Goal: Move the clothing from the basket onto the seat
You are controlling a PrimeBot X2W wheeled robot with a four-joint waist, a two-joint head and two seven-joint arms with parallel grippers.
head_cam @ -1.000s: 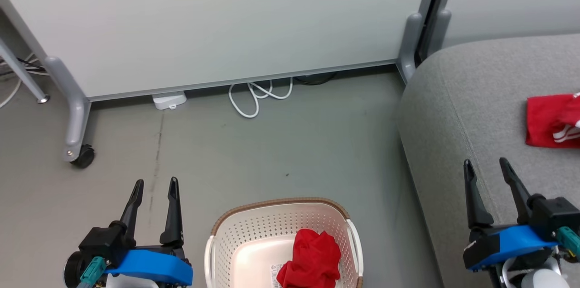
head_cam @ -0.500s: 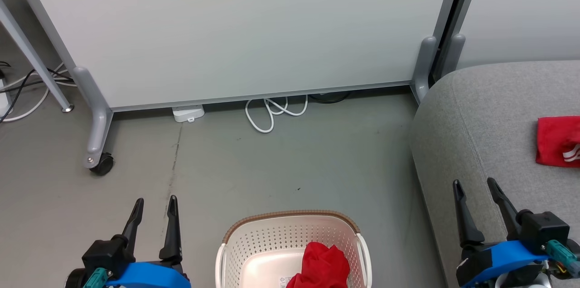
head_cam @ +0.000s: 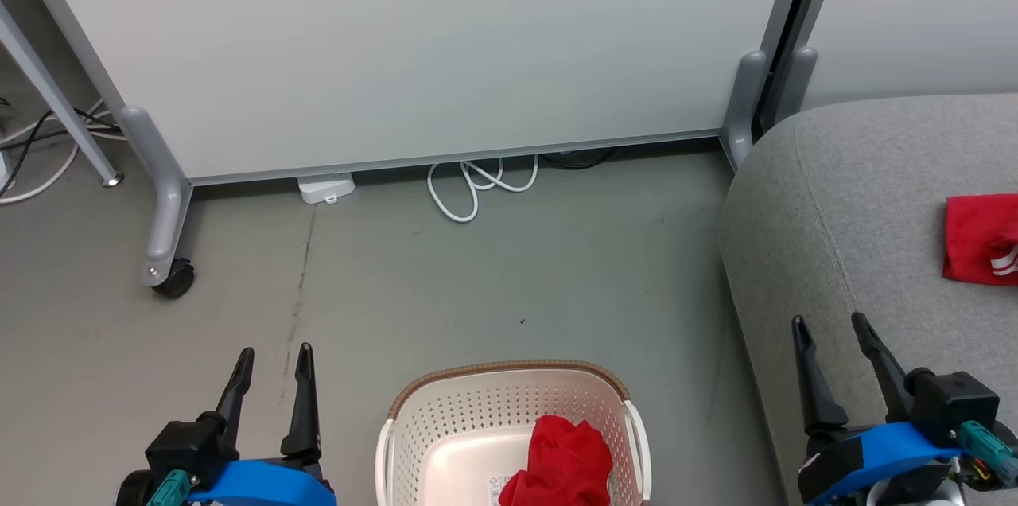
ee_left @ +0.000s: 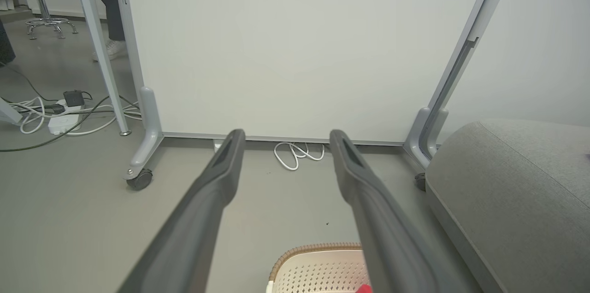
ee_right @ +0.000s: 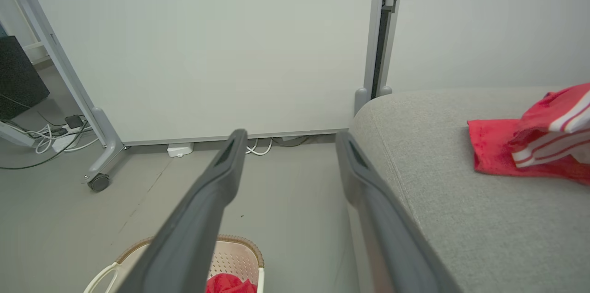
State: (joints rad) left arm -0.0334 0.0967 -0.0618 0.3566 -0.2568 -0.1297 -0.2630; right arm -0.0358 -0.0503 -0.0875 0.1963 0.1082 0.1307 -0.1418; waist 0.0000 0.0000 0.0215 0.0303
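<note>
1. The camera shifted slightly; things stayed put.
2. Left gripper [head_cam: 276, 349] and right gripper [head_cam: 827, 319] have fingers apart, empty.
3. One bright red soft garment [head_cam: 569, 454], maybe crumpled, sits in the cream-white holey plastic basket [head_cam: 509, 369].
4. Another red garment [head_cam: 978, 239] lies on the light-grey fabric seat [head_cam: 859, 196].

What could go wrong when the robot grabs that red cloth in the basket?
The red garment lies bunched against the basket's right wall, so an end effector might snag the perforated plastic or lift the basket too. The seat has a rounded edge; cloth dropped near it may slide to the floor. The left end effector and right end effector are both open, holding nothing.
</note>
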